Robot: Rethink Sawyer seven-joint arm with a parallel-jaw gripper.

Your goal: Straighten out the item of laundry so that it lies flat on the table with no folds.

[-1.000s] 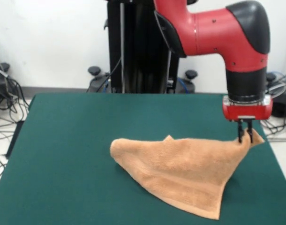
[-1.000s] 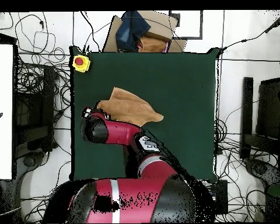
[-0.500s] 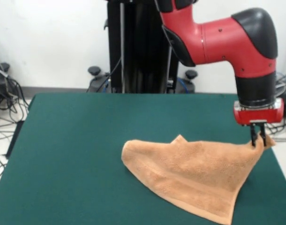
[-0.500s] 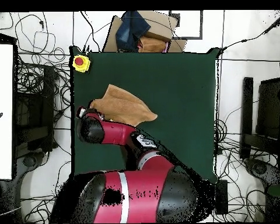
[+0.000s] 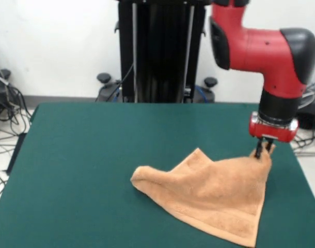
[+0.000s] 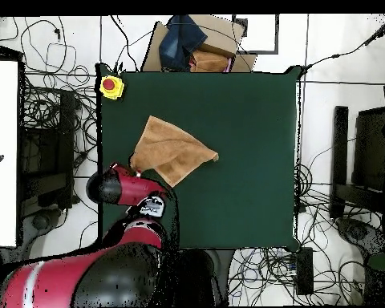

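The orange-tan towel lies on the dark green table, right of the middle in the front view. It is folded into a rough triangle with a rolled fold at its left end. My gripper is shut on the towel's far right corner, low over the table near its right edge. In the overhead view the towel lies at the table's left side, and my red arm hides the gripper.
A yellow box with a red button sits at the table's corner in the overhead view. Cardboard and dark cloth lie beyond the far edge. Cables cover the floor around the table. The black pedestal stands behind it.
My gripper dragged the held corner further right, then dropped lower and back toward the pedestal. The towel followed and now rests flatter on the table.
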